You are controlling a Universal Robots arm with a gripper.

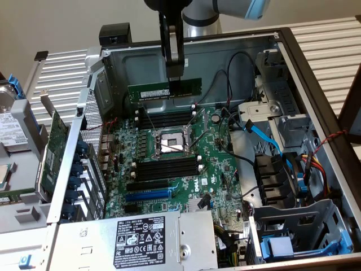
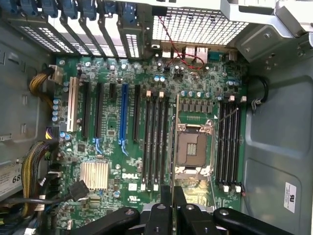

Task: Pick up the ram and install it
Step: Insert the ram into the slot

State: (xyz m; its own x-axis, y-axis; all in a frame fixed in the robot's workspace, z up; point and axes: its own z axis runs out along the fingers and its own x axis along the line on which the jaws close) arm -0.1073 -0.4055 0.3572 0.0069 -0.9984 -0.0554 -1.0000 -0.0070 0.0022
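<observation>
One stick only: gripper point(image 1: 176, 82) pinches ram point(image 1: 149, 91) near mid-length, above memory slots point(image 1: 167, 119) (white end clips point(image 1: 137, 112)). Best held level, edge parallel to slot, pressed evenly.

The ram point(image 1: 149, 91), a long, narrow green stick with a white label, hangs level on edge above the memory slots point(image 1: 166, 118), pinched mid-length by the tool point(image 1: 176, 83).

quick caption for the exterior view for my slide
Pincer holding the ram over the motherboard in an open case.
</observation>
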